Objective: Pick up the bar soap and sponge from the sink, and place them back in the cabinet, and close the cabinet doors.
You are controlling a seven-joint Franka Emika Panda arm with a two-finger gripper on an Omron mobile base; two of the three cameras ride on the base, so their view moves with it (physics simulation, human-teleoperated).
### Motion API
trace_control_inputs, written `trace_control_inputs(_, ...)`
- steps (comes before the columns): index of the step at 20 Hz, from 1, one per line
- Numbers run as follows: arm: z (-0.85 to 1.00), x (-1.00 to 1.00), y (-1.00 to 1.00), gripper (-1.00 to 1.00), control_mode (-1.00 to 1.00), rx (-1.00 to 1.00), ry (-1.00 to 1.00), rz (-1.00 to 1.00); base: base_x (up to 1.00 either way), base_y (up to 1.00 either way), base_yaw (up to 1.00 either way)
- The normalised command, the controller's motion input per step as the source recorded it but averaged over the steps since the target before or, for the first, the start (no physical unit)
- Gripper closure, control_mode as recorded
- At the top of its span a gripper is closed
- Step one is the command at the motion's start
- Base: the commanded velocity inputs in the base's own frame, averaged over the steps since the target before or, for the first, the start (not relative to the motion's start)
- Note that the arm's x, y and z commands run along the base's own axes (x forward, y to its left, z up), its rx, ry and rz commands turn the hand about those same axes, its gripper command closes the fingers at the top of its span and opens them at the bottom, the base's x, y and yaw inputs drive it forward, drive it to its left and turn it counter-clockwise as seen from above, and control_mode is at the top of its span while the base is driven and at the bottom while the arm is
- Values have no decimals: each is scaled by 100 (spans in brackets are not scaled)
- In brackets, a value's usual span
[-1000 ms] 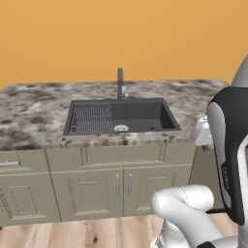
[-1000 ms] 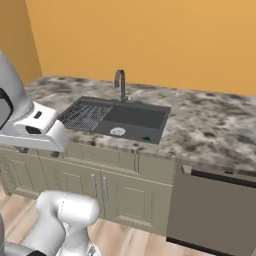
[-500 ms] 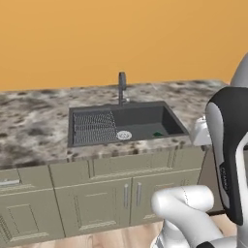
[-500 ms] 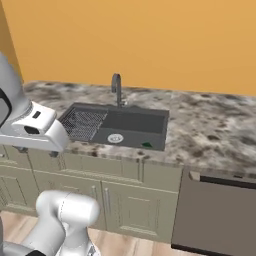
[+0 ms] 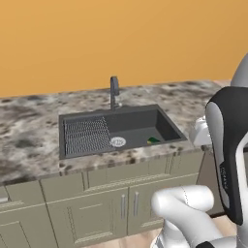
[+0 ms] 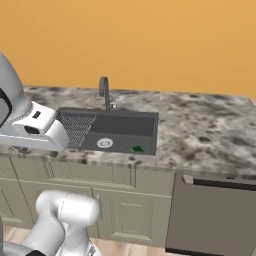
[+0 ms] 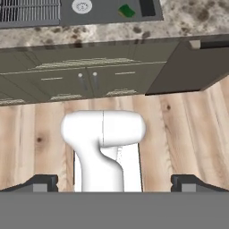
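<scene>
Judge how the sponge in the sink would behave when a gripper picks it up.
The sponge is a small flat block, so it probably lies stable and won't roll. It looks soft, so it may squash when pinched. Lying in the sink's corner, it may be awkward to reach.

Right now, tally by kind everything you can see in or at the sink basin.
Sponge: 1
Faucet: 1
Round drain: 1
Ribbed rack: 1
Total: 4
</scene>
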Motion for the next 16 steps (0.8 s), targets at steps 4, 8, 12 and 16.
trace_control_inputs(4,0,0,0,-100,100,0,0,0,41,2,-5)
trace_control_inputs(8,0,0,0,-100,100,0,0,0,44,0,-1)
trace_control_inputs(12,0,0,0,-100,100,0,0,0,38,0,0)
trace_control_inputs(16,0,0,0,-100,100,0,0,0,32,-8,0)
